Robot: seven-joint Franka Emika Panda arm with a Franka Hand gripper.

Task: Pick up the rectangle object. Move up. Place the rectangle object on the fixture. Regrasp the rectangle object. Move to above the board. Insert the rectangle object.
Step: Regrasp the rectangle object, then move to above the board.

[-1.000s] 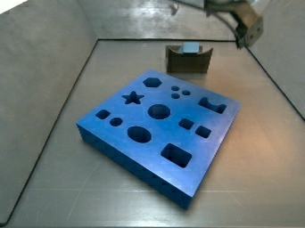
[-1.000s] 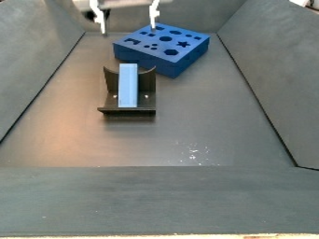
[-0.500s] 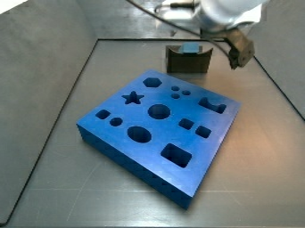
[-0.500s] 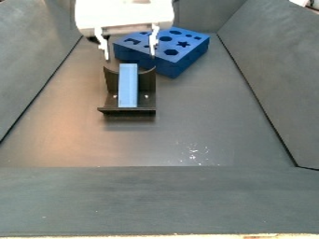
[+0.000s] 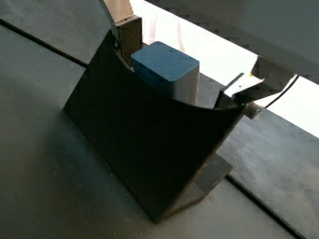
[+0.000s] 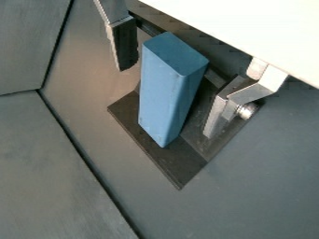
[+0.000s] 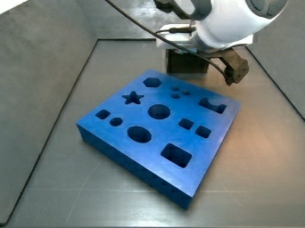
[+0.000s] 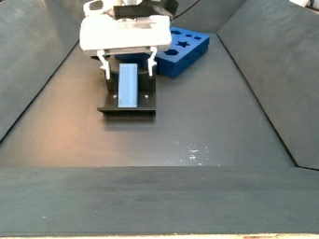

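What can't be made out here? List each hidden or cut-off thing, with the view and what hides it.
- The rectangle object leans in the fixture; in a side view the arm's white housing hides part of the fixture and the piece.
- End effector straddles the piece, open; finger bases are cut off by the white wrist body in both wrist views.
- The board: left part hidden by the arm in a side view.
- Pad contact with the piece: cannot tell.
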